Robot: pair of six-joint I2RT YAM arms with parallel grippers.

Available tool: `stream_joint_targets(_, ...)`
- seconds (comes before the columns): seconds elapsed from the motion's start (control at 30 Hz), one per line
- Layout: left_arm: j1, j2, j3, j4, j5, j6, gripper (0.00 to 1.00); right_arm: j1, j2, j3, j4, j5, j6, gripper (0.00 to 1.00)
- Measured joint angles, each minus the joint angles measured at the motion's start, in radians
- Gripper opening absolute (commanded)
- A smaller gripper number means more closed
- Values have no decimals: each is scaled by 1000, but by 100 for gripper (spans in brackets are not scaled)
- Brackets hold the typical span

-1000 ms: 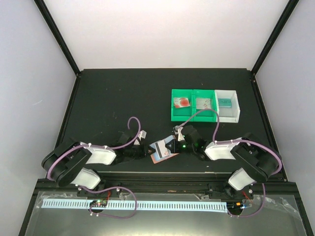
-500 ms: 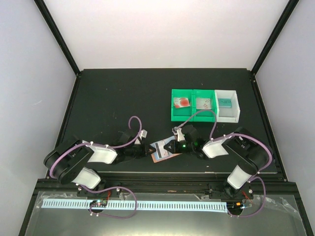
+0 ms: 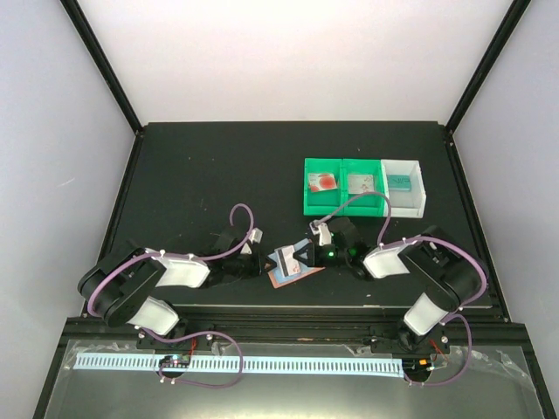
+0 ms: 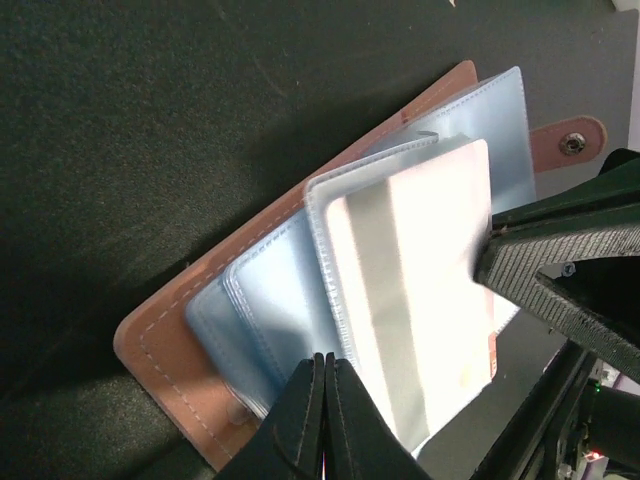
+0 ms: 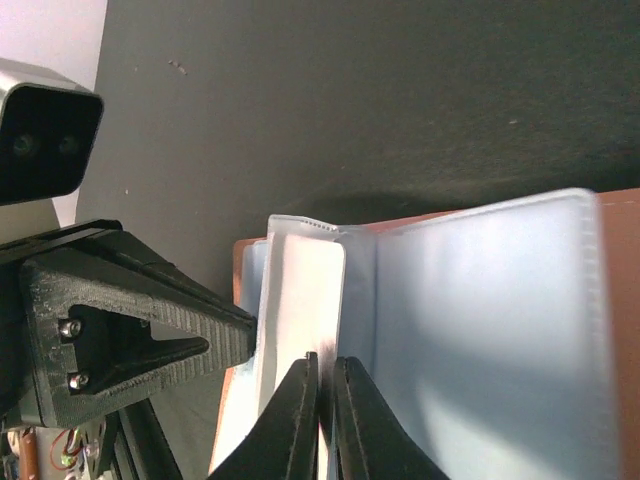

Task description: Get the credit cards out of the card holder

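Left wrist, holder: the salmon-pink leather-like bifold card holder (image 4: 165, 335) lies open on the black table (image 4: 120, 120), with its pale blue-grey sleeves fanned out.
Left wrist, card: a whitish card (image 4: 410, 320) with a grey stripe sits in the uppermost sleeve, not yet out.
Left wrist, left gripper: the left gripper (image 4: 325, 385) has its fingers drawn together on the near edge of that sleeve, pinning the card holder.
Right wrist, right gripper: the right gripper (image 5: 322, 385) has its fingers nearly touching, nipped on a thin pale edge with a rounded corner. I judge this to be the whitish card. Whether the sleeve is caught with it cannot be told.
Right wrist, opposition: the left gripper faces it from the other side, close by.
Top view, location: the card holder is near the front edge of the table, between the two grippers, with one leaf raised.
Top view, bins: a green plastic two-compartment bin (image 3: 342, 208) and a white plastic bin (image 3: 420, 197) stand well apart from it, further back and to the right.
Top view, bin contents: a card with reddish marks (image 3: 323, 182), a pale card (image 3: 361, 182) and a teal card (image 3: 400, 181) lie one to a compartment.
Progress, done: judged as three cards already out.
Progress, outstanding: at least one card is yet to be drawn. The contents of the other sleeves cannot be told.
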Motion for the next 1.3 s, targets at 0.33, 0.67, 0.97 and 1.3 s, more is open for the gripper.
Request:
stream_joint_targets(0.33,0,6,34,-58,-13,30,2,-30,-15,-3,-33,-24,-19,6)
stream_joint_targets(0.67,0,16,60,-92,-19,50,2,-76,-63,0,-117,-37,-55,5)
stream_joint_targets(0.97,0,15,60,-92,-19,60,2,-80,-60,0,-112,-65,-64,14)
stream_joint_targets(1.3,-4,9,60,-96,-29,69,2,-81,-18,3,-110,-97,-60,5)
